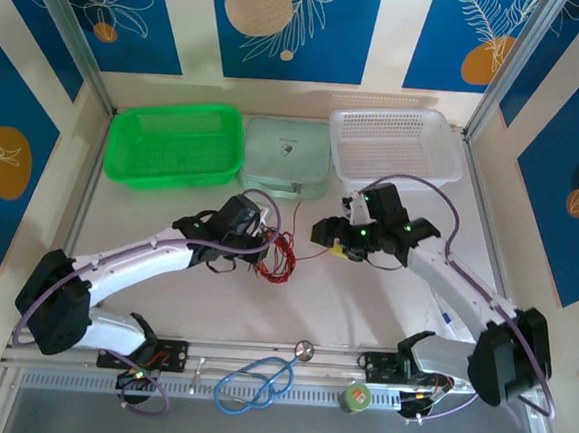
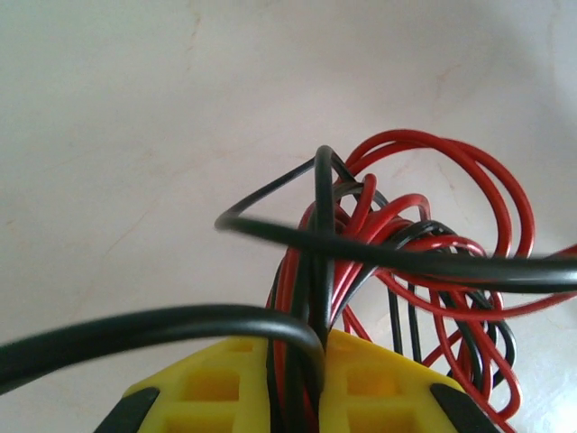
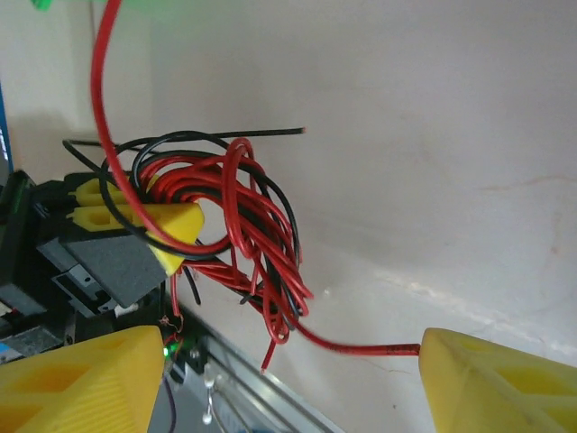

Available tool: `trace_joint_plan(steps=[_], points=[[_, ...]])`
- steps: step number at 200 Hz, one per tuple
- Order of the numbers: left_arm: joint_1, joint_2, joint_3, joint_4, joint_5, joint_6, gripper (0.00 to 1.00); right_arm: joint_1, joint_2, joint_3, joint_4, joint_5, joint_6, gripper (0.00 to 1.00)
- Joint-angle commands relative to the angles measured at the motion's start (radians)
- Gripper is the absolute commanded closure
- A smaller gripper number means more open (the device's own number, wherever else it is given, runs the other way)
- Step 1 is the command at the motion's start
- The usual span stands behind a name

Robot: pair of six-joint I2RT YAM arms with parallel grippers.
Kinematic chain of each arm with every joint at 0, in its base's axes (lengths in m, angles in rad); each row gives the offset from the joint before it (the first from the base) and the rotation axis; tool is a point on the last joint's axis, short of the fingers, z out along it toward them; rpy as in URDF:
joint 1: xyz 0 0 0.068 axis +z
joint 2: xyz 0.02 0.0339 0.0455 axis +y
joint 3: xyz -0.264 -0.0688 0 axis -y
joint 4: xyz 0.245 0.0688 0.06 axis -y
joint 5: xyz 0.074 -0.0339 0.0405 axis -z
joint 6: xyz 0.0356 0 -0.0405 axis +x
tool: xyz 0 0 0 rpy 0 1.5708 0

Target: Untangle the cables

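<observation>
I'm working over the pale table [image 1: 292, 307], with both arms reaching in toward its middle, the left arm [image 1: 146, 260] from one side and the right arm [image 1: 446, 269] from the other. The left gripper [image 2: 297, 383] is clenching the cables [image 2: 406, 244], its yellow fingers pinching together on a sheaf of red and black strands. So the left arm is the nearer one, and the bundle is hanging just off its fingertips at mid-table.

The right gripper [image 3: 288, 388] is standing wide and grasping nothing. From it the bundle is lying off to its left, near but apart. One loose red strand [image 3: 361, 347] is trailing out of the knot along the line between the two grippers and is reaching the inner edge of one right finger. I'm judging that strand to be the one to pull.

The cables themselves are looking thin and glossy, looping over one another in a loose snarl, with one black end [image 3: 270, 132] poking straight out.
</observation>
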Motion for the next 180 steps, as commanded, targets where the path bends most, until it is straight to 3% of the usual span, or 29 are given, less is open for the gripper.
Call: trace_joint_plan(steps=[1, 72, 134, 180], points=[[-0.004, -0.048, 0.055, -0.037, 0.054, 0.143, 1.00, 0.004, 0.098, 0.061, -0.048, -0.124, -0.109, 0.26], [-0.009, -0.056, 0.091, -0.092, 0.074, 0.244, 1.00, 0.065, 0.264, 0.172, 0.048, -0.163, -0.108, 0.38], [-0.011, 0.002, 0.138, -0.182, -0.046, 0.257, 1.00, 0.073, 0.219, 0.148, 0.047, -0.119, -0.076, 0.47], [-0.010, 0.019, 0.150, -0.180, -0.038, 0.256, 1.00, 0.082, 0.197, 0.156, 0.033, -0.115, -0.069, 0.50]])
